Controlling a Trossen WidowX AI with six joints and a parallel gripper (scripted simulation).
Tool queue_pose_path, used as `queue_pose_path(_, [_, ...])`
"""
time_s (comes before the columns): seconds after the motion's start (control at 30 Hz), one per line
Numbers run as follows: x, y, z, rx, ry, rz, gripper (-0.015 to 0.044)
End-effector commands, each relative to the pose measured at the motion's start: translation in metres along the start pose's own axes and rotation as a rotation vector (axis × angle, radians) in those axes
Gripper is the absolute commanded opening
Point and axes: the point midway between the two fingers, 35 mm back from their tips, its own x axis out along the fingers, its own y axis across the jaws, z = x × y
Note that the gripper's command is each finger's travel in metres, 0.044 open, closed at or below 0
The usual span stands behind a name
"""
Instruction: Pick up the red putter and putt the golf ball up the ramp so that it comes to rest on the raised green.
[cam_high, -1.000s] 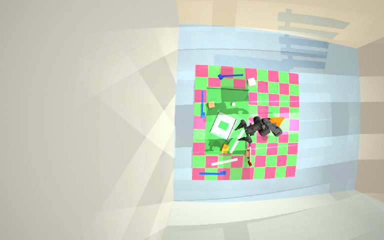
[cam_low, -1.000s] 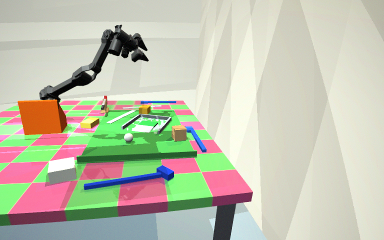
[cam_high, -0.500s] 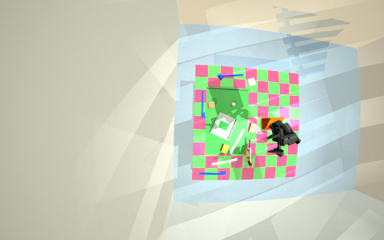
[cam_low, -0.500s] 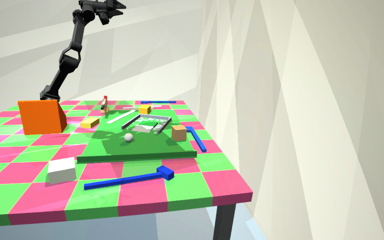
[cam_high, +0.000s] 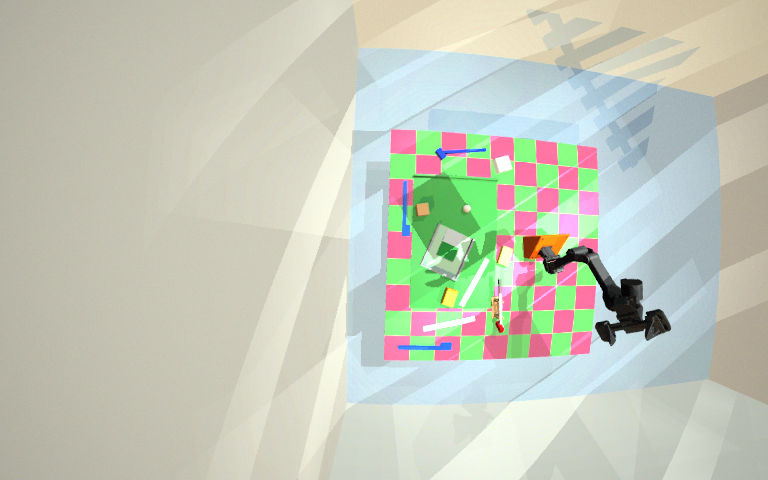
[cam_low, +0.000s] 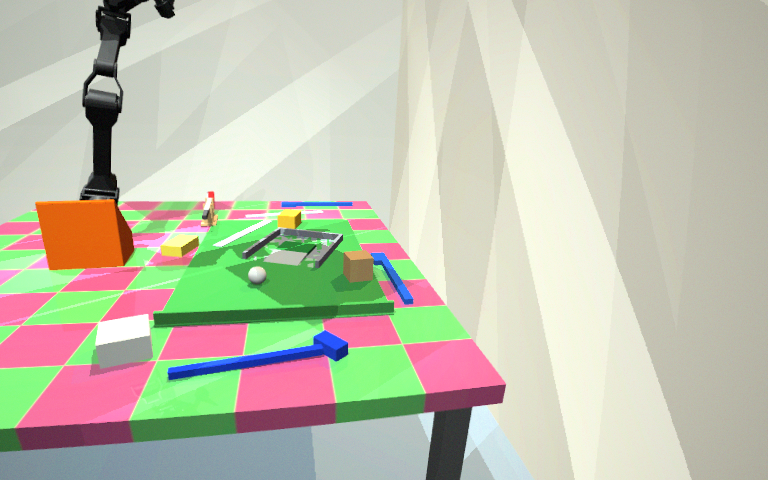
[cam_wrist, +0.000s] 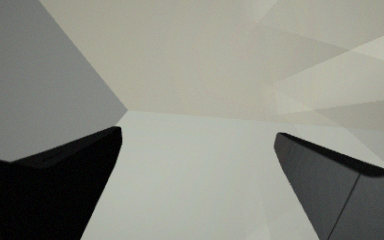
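The red putter (cam_high: 500, 305) (cam_low: 207, 210) lies across a small wooden holder near the green mat's corner. The white golf ball (cam_high: 466, 208) (cam_low: 257, 274) lies on the green mat (cam_high: 453, 192) (cam_low: 226, 294). The grey-framed raised green (cam_high: 430, 245) (cam_low: 330, 251) with its grey ramp (cam_low: 286, 258) sits on the mat beyond the ball. My gripper (cam_high: 630, 331) (cam_wrist: 200, 137) is open and empty, raised high and off to the table's side, far from the putter. The wrist view shows only walls between the fingers. The arm (cam_low: 104, 113) runs up out of the exterior view.
An orange wedge (cam_high: 543, 243) (cam_low: 79, 233) stands by the arm's base. Blue putters (cam_high: 461, 151) (cam_low: 254, 356), a brown cube (cam_high: 422, 209) (cam_low: 357, 266), yellow blocks (cam_high: 450, 296) (cam_low: 179, 245), a white block (cam_high: 502, 164) (cam_low: 123, 339) and white bars (cam_high: 474, 283) lie on the checkered table (cam_high: 572, 169) (cam_low: 368, 396).
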Motion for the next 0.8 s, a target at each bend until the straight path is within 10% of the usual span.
queue_pose_path(0.0, [-0.022,0.001,-0.064,-0.27,0.125,0.086,0.044])
queue_pose_path(0.43, [-0.106,-0.095,-0.249,-1.25,0.542,0.38,0.044])
queue_pose_path(0.77, [-0.15,-0.259,-0.298,-1.91,0.928,0.505,0.044])
